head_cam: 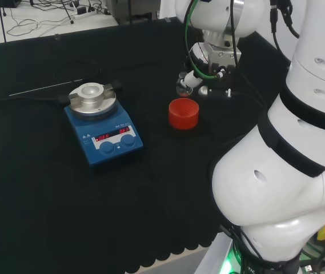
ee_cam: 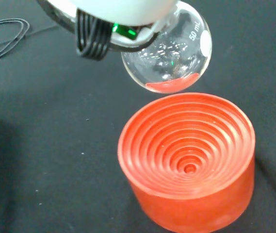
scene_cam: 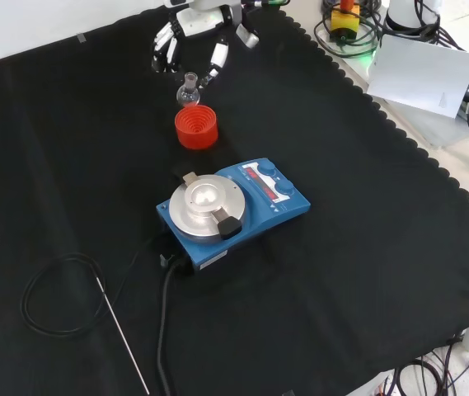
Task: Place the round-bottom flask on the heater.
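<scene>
Here, going left to right in the head view, the blue heater (head_cam: 103, 128) sits at about nine o'clock from the red ribbed stand (head_cam: 183, 113), with bare black surface (head_cam: 48, 188) between them. The flask (head_cam: 184, 85) hangs just above and beyond the stand, at roughly twelve o'clock from it, clear of the ribs in the wrist view. The hand (head_cam: 216, 71) has its fingers curled around the flask's neck, so the glass bulb dangles below. To do this step well, I would lift the bulb higher, carry it level toward the heater, centre it over the dished metal plate (scene_cam: 205, 205), and lower slowly before letting go.
</scene>
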